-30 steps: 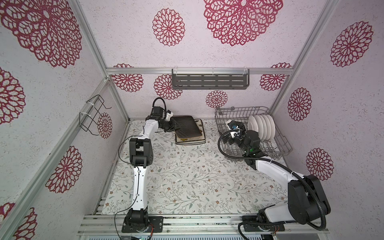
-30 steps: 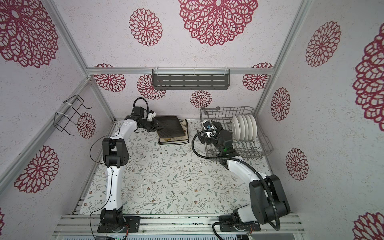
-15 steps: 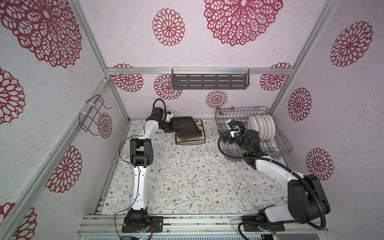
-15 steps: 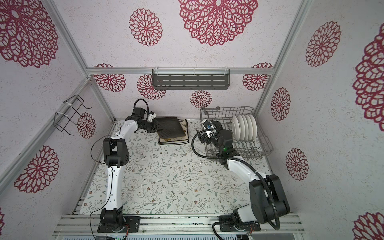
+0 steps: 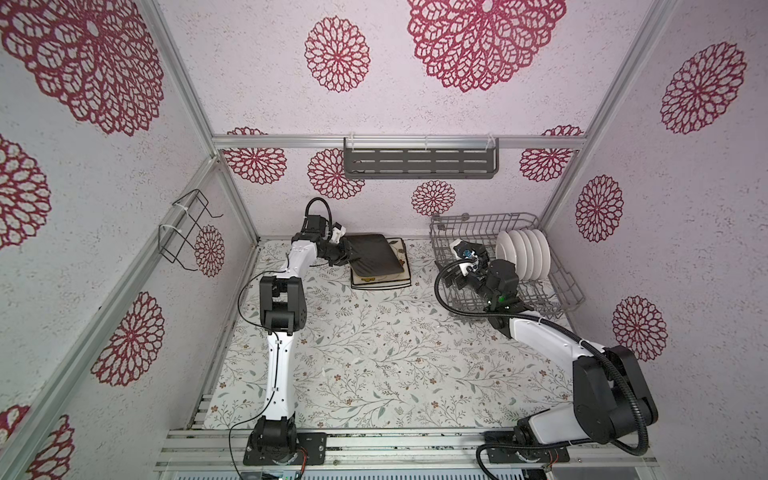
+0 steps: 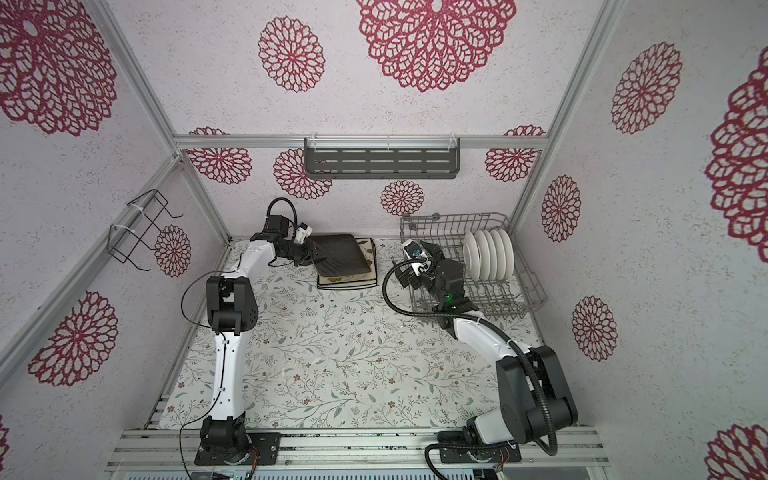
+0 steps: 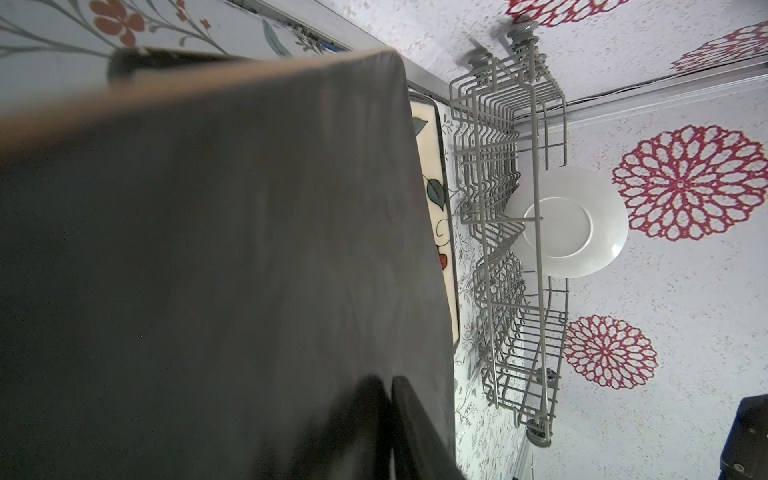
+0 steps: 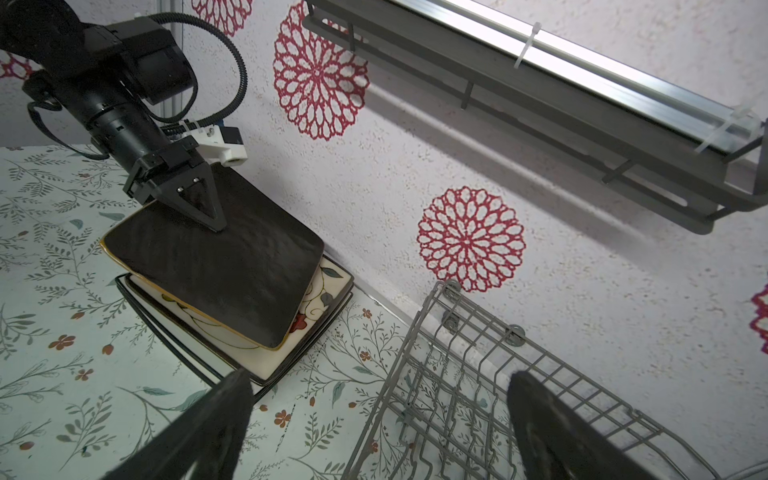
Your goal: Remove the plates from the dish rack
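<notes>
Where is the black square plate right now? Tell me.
In both top views the black square plate is at the back, left of the dish rack, over the cream plates, with the left gripper clamped on its edge.

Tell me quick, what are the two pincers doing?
Left pincer: shut on the black plate.
Right pincer: open, holding nothing.

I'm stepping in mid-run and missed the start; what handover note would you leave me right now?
Left gripper: shut on the black square plate, at its edge, holding it tilted over the cream rectangular plates on the table.
Right gripper: open, empty, at the dish rack's plate-free end.
Done: cream plates and black plate are out of the rack.
To do: settle the black plate, then unload the five round white plates standing in the rack.
</notes>
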Robot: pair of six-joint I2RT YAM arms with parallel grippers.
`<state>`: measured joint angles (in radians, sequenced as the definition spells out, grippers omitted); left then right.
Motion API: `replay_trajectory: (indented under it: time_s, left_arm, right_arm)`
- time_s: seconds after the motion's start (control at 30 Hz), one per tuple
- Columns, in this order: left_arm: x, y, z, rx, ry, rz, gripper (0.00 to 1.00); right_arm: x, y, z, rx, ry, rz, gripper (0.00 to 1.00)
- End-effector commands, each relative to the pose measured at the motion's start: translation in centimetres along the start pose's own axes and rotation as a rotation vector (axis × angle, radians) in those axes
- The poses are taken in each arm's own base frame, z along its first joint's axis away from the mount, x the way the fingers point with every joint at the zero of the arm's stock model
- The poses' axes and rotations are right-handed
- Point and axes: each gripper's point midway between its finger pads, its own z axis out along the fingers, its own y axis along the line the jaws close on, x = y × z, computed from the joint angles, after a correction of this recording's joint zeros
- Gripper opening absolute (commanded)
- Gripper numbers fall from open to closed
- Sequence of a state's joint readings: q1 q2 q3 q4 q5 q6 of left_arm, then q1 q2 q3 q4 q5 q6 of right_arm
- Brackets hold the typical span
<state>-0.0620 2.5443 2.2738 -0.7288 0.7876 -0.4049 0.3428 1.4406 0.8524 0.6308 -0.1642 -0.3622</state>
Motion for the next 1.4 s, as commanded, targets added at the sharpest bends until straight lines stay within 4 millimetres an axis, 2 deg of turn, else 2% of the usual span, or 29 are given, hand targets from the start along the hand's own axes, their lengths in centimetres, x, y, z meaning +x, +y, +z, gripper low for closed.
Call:
replay_trajectory:
  time_s: [0.0, 0.3, 1.0, 1.37]
  left_arm:
    - [-2.3, -3.0, -1.7, 0.076, -0.061, 0.106, 0.34]
    - [-1.8, -2.2, -1.6, 0.038, -0.046, 0.096, 0.37]
    - [-0.3, 1.5, -2.3, -0.19, -0.002, 0.11, 0.4]
    - [-0.3, 2.0, -1.8, -0.229, -0.003, 0.131, 0.39]
  right_arm:
    - [-3.0, -1.1, 0.2, 0.015, -0.089, 0.012, 0.99]
    - [-3.1, -1.0, 0.2, 0.013, -0.089, 0.018, 0.99]
    - [-3.6, -0.9, 0.3, -0.007, -0.102, 0.037, 0.99]
    - [-3.4, -0.8, 0.7, -0.014, -0.096, 0.044, 0.99]
